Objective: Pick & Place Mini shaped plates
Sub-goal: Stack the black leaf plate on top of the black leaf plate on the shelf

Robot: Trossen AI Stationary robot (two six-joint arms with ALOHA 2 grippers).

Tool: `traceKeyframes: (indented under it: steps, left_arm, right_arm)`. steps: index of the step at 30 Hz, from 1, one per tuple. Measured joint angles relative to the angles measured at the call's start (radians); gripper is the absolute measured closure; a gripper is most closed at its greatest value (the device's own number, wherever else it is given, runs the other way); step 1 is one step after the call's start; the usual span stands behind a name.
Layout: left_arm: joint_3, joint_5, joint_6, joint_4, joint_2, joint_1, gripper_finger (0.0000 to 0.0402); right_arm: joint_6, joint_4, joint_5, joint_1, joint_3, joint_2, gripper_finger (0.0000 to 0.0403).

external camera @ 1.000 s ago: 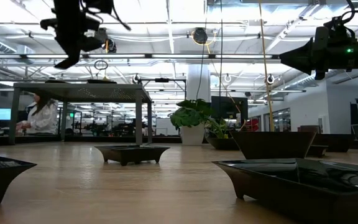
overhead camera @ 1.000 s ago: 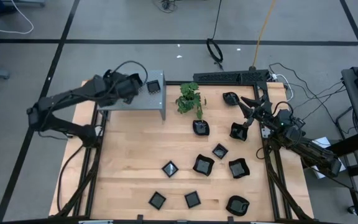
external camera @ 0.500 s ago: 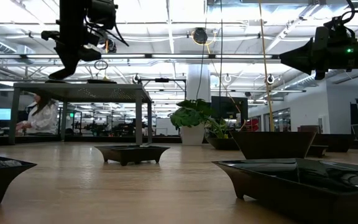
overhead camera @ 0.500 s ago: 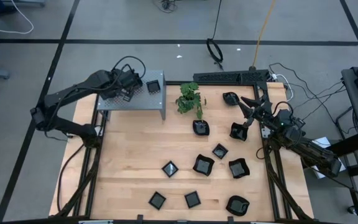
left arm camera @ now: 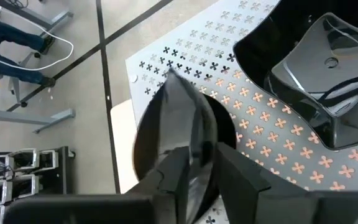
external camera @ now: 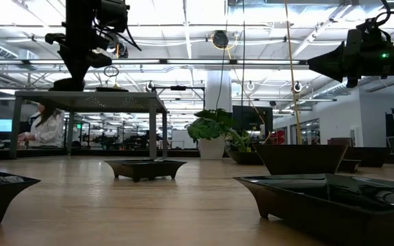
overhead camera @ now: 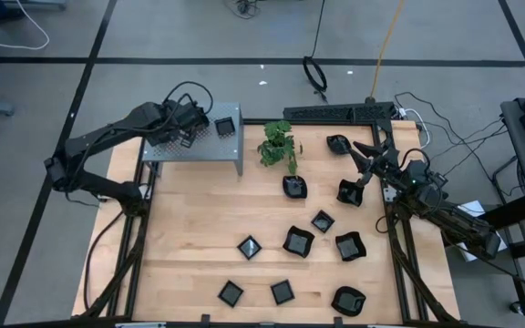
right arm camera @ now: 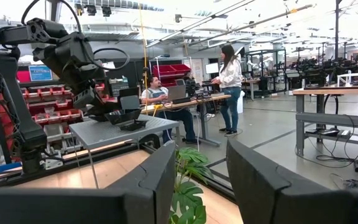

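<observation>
My left hand (overhead camera: 188, 133) is over the grey perforated shelf (overhead camera: 210, 146) in the upper left of the high view, and its fingers are opening on the rim of a round black plate (left arm camera: 185, 146). In the left wrist view that plate sits low against the shelf's patterned top, between my fingers. Just beside it is a square plate (left arm camera: 312, 74), already lying flat on the shelf; it also shows at the shelf's far corner from above (overhead camera: 225, 127). I judge this to be the placing step: the plate is down on the shelf and I am letting it go.

Next I would spread my fingers wider and lift straight up so that the glossy rim does not drag along.

My right hand (overhead camera: 365, 166) waits above the upper right of the bench (overhead camera: 180, 237), fingers apart and holding nothing, as its own wrist view shows. Below it the remaining plates are scattered over the right and lower parts of the bench, for example one near the middle (overhead camera: 298, 241), with a small potted plant (overhead camera: 279, 144) standing beside the shelf.
</observation>
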Motion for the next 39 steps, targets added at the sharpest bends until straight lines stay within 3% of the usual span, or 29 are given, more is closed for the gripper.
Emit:
traceKeyframes:
  steps: [11, 16, 23, 30, 39]
  left_arm:
    - [0.000, 0.011, -0.020, 0.058, -0.017, -0.040, 0.0279]
    - [0.000, 0.139, -0.020, 0.114, -0.050, -0.118, 0.0277]
    - [0.000, 0.287, -0.031, 0.200, -0.053, -0.332, 0.0277]
    - [0.001, 0.291, -0.028, 0.354, -0.008, -0.599, 0.0277]
    - [0.001, 0.291, 0.162, 0.390, 0.180, -0.851, 0.0277]
  right_arm:
    - [0.000, 0.000, 0.000, 0.000, 0.000, 0.000, 0.0273]
    - [0.000, 0.000, 0.000, 0.000, 0.000, 0.000, 0.0273]
    - [0.000, 0.000, 0.000, 0.000, 0.000, 0.000, 0.0273]
    - [0.000, 0.000, 0.000, 0.000, 0.000, 0.000, 0.0273]
    - [0.000, 0.000, 0.000, 0.000, 0.000, 0.000, 0.0273]
